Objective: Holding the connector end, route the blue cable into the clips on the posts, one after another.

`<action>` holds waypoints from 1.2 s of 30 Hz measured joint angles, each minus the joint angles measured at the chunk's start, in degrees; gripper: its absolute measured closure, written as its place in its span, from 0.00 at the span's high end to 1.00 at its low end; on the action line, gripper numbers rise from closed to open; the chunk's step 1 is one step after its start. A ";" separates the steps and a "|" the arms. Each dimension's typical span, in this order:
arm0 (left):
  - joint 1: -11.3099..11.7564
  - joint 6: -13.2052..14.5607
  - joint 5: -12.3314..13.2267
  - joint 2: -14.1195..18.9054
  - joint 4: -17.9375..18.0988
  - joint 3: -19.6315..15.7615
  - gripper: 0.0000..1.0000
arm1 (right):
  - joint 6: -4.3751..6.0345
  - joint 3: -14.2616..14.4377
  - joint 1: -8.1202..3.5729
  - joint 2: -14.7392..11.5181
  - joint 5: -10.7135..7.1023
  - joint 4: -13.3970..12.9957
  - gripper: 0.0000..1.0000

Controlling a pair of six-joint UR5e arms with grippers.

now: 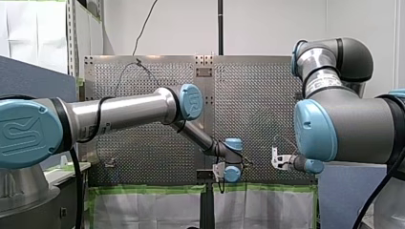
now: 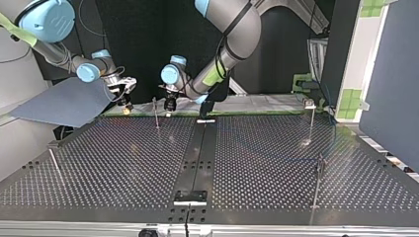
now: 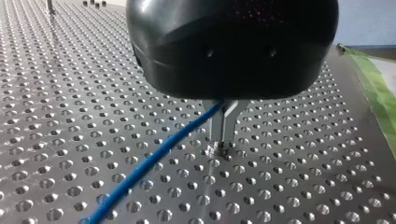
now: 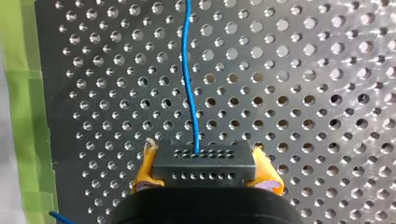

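In the right wrist view my right gripper [image 4: 204, 164] is shut on a black connector block [image 4: 203, 173], its yellow pads [image 4: 145, 163] against both sides. The blue cable [image 4: 187, 79] leaves the block and runs straight ahead over the perforated plate. In the left wrist view my left gripper [image 3: 221, 140] has its metal fingers [image 3: 224, 123] shut on the blue cable [image 3: 140, 172], just above the plate. In the top view my left gripper [image 2: 170, 103] hangs right beside a thin post [image 2: 156, 113], and my right gripper [image 2: 126, 101] is at the view's left of that post.
More thin posts stand at the top view's right [image 2: 312, 121], front right [image 2: 318, 182] and front left [image 2: 54, 165]. Green tape [image 3: 376, 88] lines the plate's edge near both grippers. A black bar [image 2: 197, 158] runs down the plate's middle.
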 joint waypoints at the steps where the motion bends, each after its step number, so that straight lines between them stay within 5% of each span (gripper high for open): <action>1: 0.04 0.00 0.01 0.00 -0.03 0.01 0.00 | 0.01 -0.11 -0.03 0.08 0.02 0.04 0.00; 14: -0.04 0.10 0.56 -0.01 -0.42 0.01 0.00 | 1.14 -2.28 -1.00 0.29 -0.02 1.20 0.00; 31: -0.63 0.69 1.08 0.00 -2.42 -0.05 0.00 | 1.26 -2.45 -0.68 0.44 -0.12 1.42 0.00; 32: -0.66 0.85 1.17 0.00 -2.57 -0.04 0.11 | 1.27 -2.44 -0.67 0.46 -0.12 1.42 0.00; 33: -0.67 1.07 1.27 0.00 -2.77 -0.05 0.11 | 1.27 -2.44 -0.65 0.48 -0.12 1.43 0.00; 35: -0.67 1.80 1.18 0.00 -3.48 -0.05 0.52 | 1.28 -2.44 -0.65 0.53 -0.12 1.42 0.00; 36: -0.68 2.18 0.95 0.00 -3.91 -0.05 0.52 | 1.28 -2.44 -0.65 0.53 -0.12 1.42 0.00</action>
